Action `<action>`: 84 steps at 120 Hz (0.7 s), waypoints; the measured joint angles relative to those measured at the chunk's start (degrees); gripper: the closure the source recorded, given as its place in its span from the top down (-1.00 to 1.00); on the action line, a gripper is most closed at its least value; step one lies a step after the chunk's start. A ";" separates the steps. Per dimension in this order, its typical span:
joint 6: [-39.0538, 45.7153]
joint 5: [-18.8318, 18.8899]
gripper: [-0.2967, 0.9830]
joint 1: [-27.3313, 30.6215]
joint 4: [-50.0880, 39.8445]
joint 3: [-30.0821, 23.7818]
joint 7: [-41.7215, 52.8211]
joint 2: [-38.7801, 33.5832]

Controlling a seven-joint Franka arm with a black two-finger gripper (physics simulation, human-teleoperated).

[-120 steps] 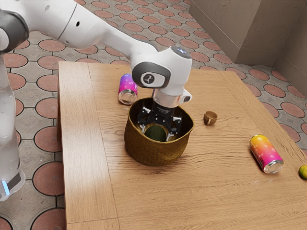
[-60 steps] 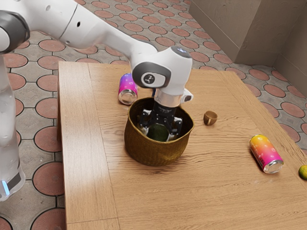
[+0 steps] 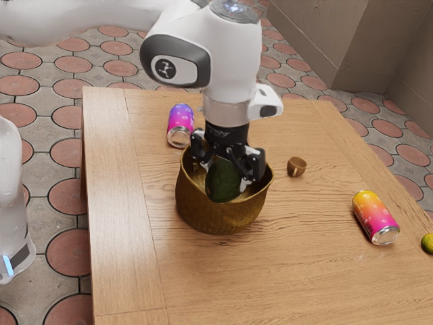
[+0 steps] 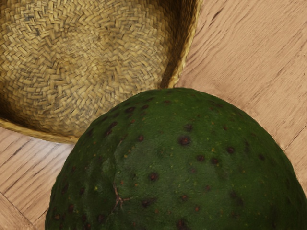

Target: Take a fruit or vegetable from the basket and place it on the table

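Gripper: the black gripper [image 3: 228, 173] has its two fingers closed on opposite sides of the avocado, holding it.
Avocado: the dark green, speckled avocado [image 3: 222, 183] is at the mouth of the basket, between the fingers.
Basket: the woven basket [image 3: 218, 216] stands on the table [image 3: 270, 271].
Nearby: a small brown cup [image 3: 296, 167] sits beside the basket, toward the exterior view's right.
Cans: one purple-pink can [image 3: 180, 124] is near the basket; a yellow-pink can [image 3: 375, 217] lies well apart.

A hand could pass over the wooden table [image 3: 291, 264] between the woven basket [image 3: 220, 217] and yellow-pink can [image 3: 374, 217]; a brown cup [image 3: 296, 167] and purple-pink can [image 3: 180, 125] sit nearer the basket, out of the way.
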 joint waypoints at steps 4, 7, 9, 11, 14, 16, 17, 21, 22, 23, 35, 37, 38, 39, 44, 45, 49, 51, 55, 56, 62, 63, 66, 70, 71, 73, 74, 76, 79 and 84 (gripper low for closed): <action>-0.43 -0.09 -0.11 -0.07 0.41 -1.60 0.10 0.39; -0.69 -0.21 -0.12 -0.14 0.77 -2.50 0.18 0.88; -0.85 -0.28 -0.12 -0.22 1.03 -2.93 0.23 1.22; -1.00 -0.34 -0.12 -0.26 1.24 -3.45 0.27 1.49; -1.20 -0.41 -0.12 -0.30 1.54 -4.30 0.34 1.77; -1.32 -0.45 -0.12 -0.34 1.72 -4.74 0.39 1.93; -1.38 -0.47 -0.12 -0.36 1.80 -4.93 0.41 2.03; -1.58 -0.53 -0.12 -0.43 2.01 -5.45 0.49 2.31; -1.63 -0.55 -0.12 -0.43 2.05 -5.54 0.51 2.36; -1.67 -0.56 -0.12 -0.44 2.07 -5.61 0.53 2.40; -2.06 -0.66 -0.12 -0.48 2.23 -6.11 0.75 2.64; -2.11 -0.67 -0.12 -0.47 2.24 -6.32 0.78 2.63; -2.12 -0.67 -0.11 -0.46 2.24 -6.45 0.80 2.63; -2.10 -0.69 -0.09 -0.46 2.25 -6.61 0.81 2.64; -1.99 -0.74 0.12 -0.43 2.24 -7.46 0.88 2.64; -1.96 -0.75 0.16 -0.43 2.24 -7.61 0.90 2.65; -1.85 -0.81 0.25 -0.47 2.23 -8.12 0.96 2.62; -1.81 -0.83 0.29 -0.47 2.21 -8.34 0.99 2.62; -1.76 -0.87 0.33 -0.49 2.18 -8.63 1.05 2.61; -1.75 -0.88 0.34 -0.49 2.17 -8.68 1.06 2.60; -1.66 -0.92 0.38 -0.47 2.14 -8.84 1.15 2.57; -1.64 -0.93 0.38 -0.47 2.14 -8.84 1.16 2.56; -1.60 -0.94 0.40 -0.45 2.15 -8.81 1.20 2.54; -1.55 -0.94 0.43 -0.43 2.14 -8.71 1.25 2.52; -1.54 -0.93 0.44 -0.42 2.13 -8.68 1.26 2.52; -1.52 -0.92 0.45 -0.41 2.15 -8.64 1.28 2.49; -1.51 -0.92 0.45 -0.41 2.15 -8.62 1.30 2.48; -1.50 -0.91 0.46 -0.40 2.15 -8.60 1.32 2.47; -1.48 -0.89 0.47 -0.40 2.14 -8.57 1.35 2.45; -1.44 -0.88 0.49 -0.39 2.16 -8.54 1.40 2.43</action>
